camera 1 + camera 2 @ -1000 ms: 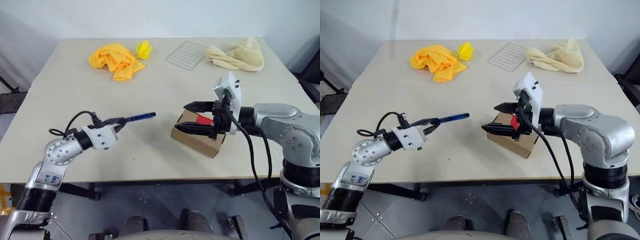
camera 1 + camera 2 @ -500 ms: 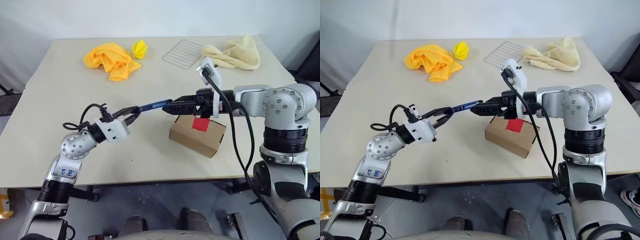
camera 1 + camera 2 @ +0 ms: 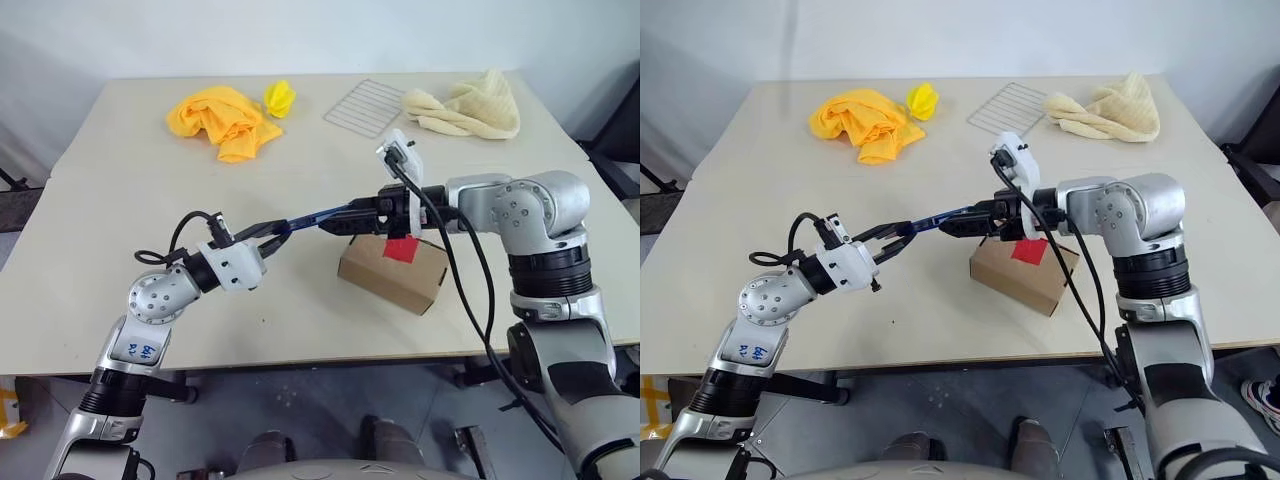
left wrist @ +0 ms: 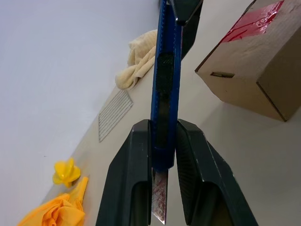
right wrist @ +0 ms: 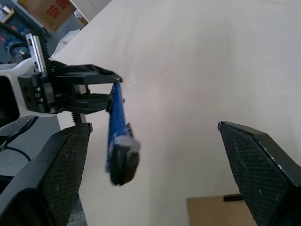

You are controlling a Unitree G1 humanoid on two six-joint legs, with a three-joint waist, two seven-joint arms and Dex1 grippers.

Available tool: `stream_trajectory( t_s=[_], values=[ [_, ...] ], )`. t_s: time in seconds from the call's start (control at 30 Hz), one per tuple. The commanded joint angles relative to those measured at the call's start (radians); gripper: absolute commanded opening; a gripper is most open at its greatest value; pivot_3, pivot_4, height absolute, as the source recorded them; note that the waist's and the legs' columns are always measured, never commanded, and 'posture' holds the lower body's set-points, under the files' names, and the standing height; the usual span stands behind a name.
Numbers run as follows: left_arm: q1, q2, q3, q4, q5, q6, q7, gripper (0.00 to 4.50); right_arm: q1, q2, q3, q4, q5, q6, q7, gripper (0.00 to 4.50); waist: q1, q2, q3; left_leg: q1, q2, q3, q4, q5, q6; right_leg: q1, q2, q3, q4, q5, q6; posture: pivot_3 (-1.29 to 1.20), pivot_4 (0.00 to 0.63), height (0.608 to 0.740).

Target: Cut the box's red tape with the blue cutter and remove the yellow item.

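- You have the blue cutter (image 3: 312, 216) clamped in the left gripper (image 4: 163, 155); its two black fingers are closed on the lower part of the blue body, with the silvery blade end sticking back past them toward the wrist.
- The cutter's long axis runs from the left gripper straight toward the box (image 3: 393, 270), and its free end lies up between the fingers of the right gripper (image 5: 155, 165), well above the table.
- Your right gripper stands wide open and has hold of nothing; the right wrist view shows the cutter's dark end cap in the gap, nearer one pad (image 5: 56, 165) than the other, and I cannot tell whether it touches.
- This looks like a hand-over: the right hand is the nearer one to the box and to the red tape (image 3: 402, 249), which sits on the box's top face directly below that hand.
- Judged from here, closing the right fingers needs the cutter centred in the gap first, or it may be pinched askew.
- The box rests on the beige table (image 3: 150, 180), tape uncut, flaps shut.
- Well beyond the box, at the table's far side, lie an orange cloth (image 3: 222, 120), a small yellow piece (image 3: 279, 96), a wire rack (image 3: 366, 104) and a cream towel (image 3: 468, 106).
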Motion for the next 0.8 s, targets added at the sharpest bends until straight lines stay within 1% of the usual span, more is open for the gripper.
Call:
stream_trajectory(
  t_s=[0.03, 0.13, 0.47, 0.5, 0.67, 0.73, 0.8],
  values=[
    [0.009, 0.002, 0.011, -0.044, -0.018, -0.001, -0.004, 0.44, -0.032, -0.014, -0.003, -0.002, -0.008, -0.032, 0.030, 4.48, 0.000, 0.000, 0.000, 0.000, 0.000, 0.000, 0.000, 0.000, 0.000, 0.000, 0.000, 0.000, 0.000, 0.000, 0.000, 0.00, 0.150, 0.740],
    [0.009, 0.001, 0.010, -0.045, -0.017, 0.000, -0.007, 0.44, -0.041, -0.014, -0.001, 0.016, -0.016, -0.040, 0.050, 3.90, 0.000, 0.000, 0.000, 0.000, 0.000, 0.000, 0.000, 0.000, 0.000, 0.000, 0.000, 0.000, 0.000, 0.000, 0.000, 0.00, 0.150, 0.740],
    [0.001, -0.007, 0.009, -0.038, -0.004, 0.012, 0.004, 0.44, -0.044, -0.020, 0.025, 0.010, -0.024, -0.010, 0.103, 0.31, 0.000, 0.000, 0.000, 0.000, 0.000, 0.000, 0.000, 0.000, 0.000, 0.000, 0.000, 0.000, 0.000, 0.000, 0.000, 0.00, 0.150, 0.740],
    [0.000, -0.008, 0.010, -0.038, -0.003, 0.016, 0.005, 0.44, -0.042, -0.021, 0.029, 0.005, -0.024, -0.009, 0.104, 0.14, 0.000, 0.000, 0.000, 0.000, 0.000, 0.000, 0.000, 0.000, 0.000, 0.000, 0.000, 0.000, 0.000, 0.000, 0.000, 0.00, 0.150, 0.740],
    [-0.011, -0.024, 0.013, -0.029, -0.001, 0.049, 0.016, 0.44, -0.036, -0.019, 0.026, -0.012, -0.019, -0.002, 0.099, 0.14, 0.000, 0.000, 0.000, 0.000, 0.000, 0.000, 0.000, 0.000, 0.000, 0.000, 0.000, 0.000, 0.000, 0.000, 0.000, 0.00, 0.150, 0.740],
    [-0.016, -0.035, 0.015, -0.027, -0.007, 0.079, 0.018, 1.13, -0.039, -0.016, 0.014, -0.014, -0.015, 0.001, 0.088, 0.14, 0.000, 0.000, 0.000, 0.000, 0.000, 0.000, 0.000, 0.000, 0.000, 0.000, 0.000, 0.000, 0.000, 0.000, 0.000, 0.00, 0.150, 0.740],
    [-0.020, -0.050, 0.019, -0.032, -0.047, 0.136, 0.002, 1.63, -0.042, -0.015, 0.003, -0.016, -0.013, 0.003, 0.077, 0.14, 0.001, 0.000, 0.000, 0.000, 0.000, 0.000, 0.000, 0.000, 0.000, 0.000, 0.000, 0.000, 0.000, 0.000, 0.000, 0.00, 0.150, 0.740]
  ],
)
